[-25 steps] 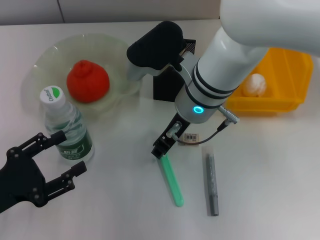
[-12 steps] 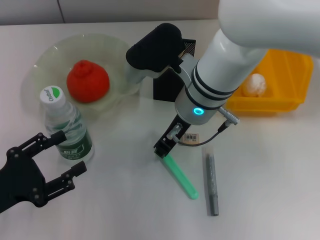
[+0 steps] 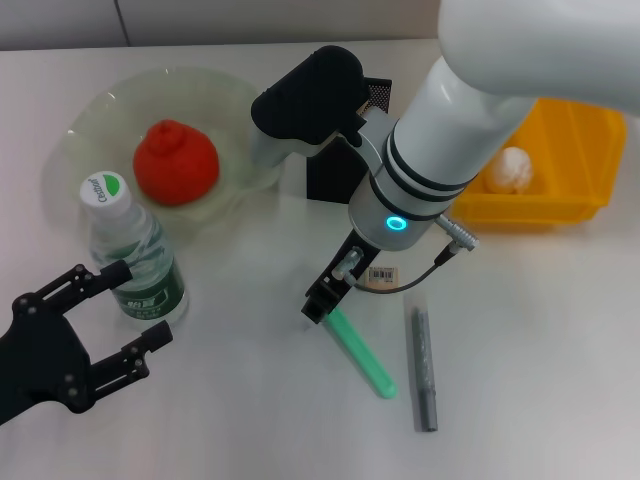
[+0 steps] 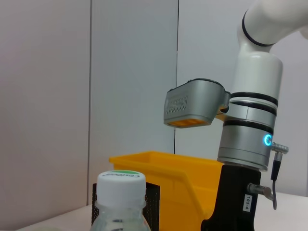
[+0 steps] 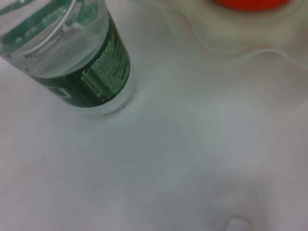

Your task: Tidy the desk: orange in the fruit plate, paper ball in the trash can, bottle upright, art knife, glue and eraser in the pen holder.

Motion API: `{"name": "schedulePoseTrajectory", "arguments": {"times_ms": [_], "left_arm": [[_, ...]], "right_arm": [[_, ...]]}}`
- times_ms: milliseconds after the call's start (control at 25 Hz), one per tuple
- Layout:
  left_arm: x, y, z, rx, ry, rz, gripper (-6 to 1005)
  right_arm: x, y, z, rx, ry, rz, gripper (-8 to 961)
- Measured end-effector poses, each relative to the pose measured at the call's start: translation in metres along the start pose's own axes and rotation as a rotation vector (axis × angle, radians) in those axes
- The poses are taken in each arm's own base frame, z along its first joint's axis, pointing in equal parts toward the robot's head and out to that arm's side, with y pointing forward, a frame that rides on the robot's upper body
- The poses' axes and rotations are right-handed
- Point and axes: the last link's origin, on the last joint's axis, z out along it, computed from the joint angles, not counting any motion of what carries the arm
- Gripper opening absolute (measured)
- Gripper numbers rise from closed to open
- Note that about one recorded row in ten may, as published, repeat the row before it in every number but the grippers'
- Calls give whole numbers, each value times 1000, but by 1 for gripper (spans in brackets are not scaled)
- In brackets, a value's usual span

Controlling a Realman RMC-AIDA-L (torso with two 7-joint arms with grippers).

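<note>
Table [image 3: 230, 400]: flat white top, matte, fills nearly whole head view. Soft shadows on surface; diffuse overhead light, no hard glare. Far edge of table meets wall [image 3: 200, 20] along top of head view. Wall: pale grey panels, dark vertical seam [image 3: 121, 20] near left. Left wrist view: same wall [image 4: 48, 96] rises behind table, plain grey-white panels, two vertical seams, one thin [image 4: 90, 86], one darker [image 4: 177, 72]. Floor, windows: not in view.
</note>
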Motion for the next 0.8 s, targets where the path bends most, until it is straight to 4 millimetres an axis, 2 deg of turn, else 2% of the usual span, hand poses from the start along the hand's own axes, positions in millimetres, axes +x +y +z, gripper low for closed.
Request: {"name": "schedulePoseTrajectory", "arguments": {"times_ms": [80, 200, 800], "left_arm": [[0, 0, 0, 0, 0, 0, 765], [0, 0, 0, 1, 1, 0, 765], [1, -1, -2, 8, 10, 0, 765]], "right_arm": [[0, 0, 1, 3, 5, -4, 458], [1, 1, 1, 6, 9, -20, 444], [4, 3, 5, 24, 32, -59, 252]]}}
